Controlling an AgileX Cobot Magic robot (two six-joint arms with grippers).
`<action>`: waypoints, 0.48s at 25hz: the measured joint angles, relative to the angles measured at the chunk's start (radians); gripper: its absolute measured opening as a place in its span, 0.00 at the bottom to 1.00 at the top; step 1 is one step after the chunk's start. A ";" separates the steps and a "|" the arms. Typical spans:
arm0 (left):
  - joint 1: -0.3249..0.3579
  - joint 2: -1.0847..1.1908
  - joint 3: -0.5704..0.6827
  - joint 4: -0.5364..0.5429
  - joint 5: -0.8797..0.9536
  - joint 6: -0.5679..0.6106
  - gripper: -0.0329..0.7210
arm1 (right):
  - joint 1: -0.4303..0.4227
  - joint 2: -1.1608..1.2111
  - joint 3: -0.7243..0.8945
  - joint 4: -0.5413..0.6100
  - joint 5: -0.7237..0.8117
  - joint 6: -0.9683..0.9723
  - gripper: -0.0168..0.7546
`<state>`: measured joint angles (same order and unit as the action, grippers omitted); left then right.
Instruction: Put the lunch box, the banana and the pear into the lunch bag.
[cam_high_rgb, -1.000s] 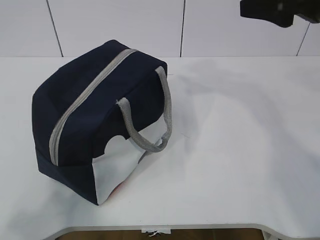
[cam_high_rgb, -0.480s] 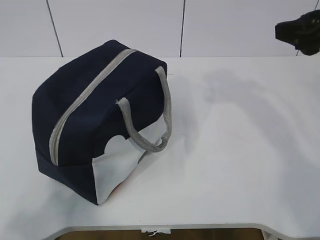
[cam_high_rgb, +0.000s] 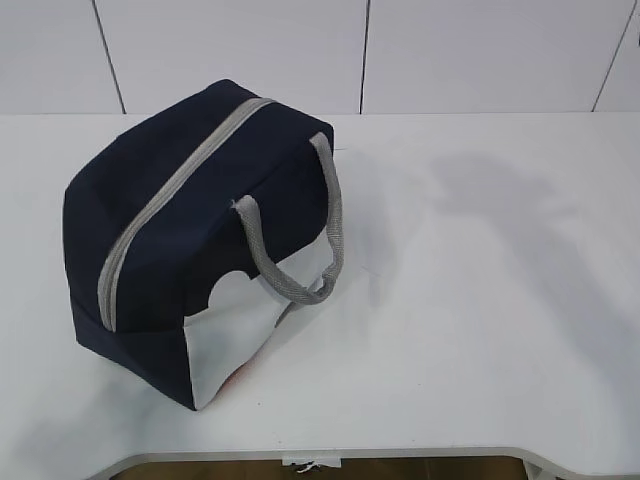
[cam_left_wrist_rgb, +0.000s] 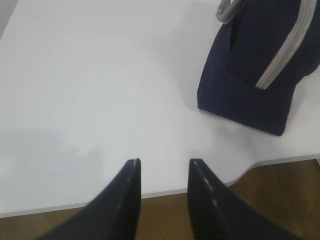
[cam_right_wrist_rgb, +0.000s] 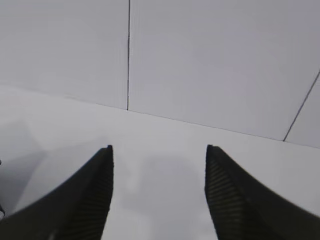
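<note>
Because the boxy navy-blue fabric lunch bag (cam_high_rgb: 190, 240) with its grey zipper (cam_high_rgb: 170, 195) sat closed along its whole visible top, nothing could be confirmed about what lay inside it; the interior was hidden in every view. It rested on the white worktop (cam_high_rgb: 480, 330), toward the left and near the front edge, slightly tilted, with one grey webbing handle (cam_high_rgb: 300, 235) drooping down its white side panel. No lunch box, banana or pear showed anywhere on the surface.

Judged from that, the chief risk was simple: if any item remained outside the frame, the shut zipper would block it, and an arm pushing at the soft bag could shove it toward the nearby front edge. A tug on the handle rather than the pull could tip the bag over.

Left end effector (cam_left_wrist_rgb: 162, 167), in its wrist view, hung over the worktop's front edge, well apart from the bag, its jaws moderately parted and gripping nothing. Right end effector (cam_right_wrist_rgb: 159, 152) faced bare worktop and wall, jaws wide apart, also empty.
</note>
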<state>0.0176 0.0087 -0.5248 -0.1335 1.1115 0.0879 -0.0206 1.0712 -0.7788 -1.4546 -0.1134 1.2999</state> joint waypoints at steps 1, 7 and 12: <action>0.000 0.000 0.000 0.000 0.000 0.000 0.37 | 0.000 -0.033 0.021 0.025 0.011 -0.004 0.61; 0.000 0.000 0.000 0.000 0.000 0.000 0.37 | 0.000 -0.185 0.121 0.130 0.046 -0.042 0.61; 0.000 0.000 0.000 0.000 0.000 0.000 0.37 | 0.035 -0.269 0.189 0.227 0.134 -0.148 0.61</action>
<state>0.0176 0.0087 -0.5248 -0.1335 1.1115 0.0879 0.0146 0.8021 -0.5903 -1.2274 0.0206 1.1520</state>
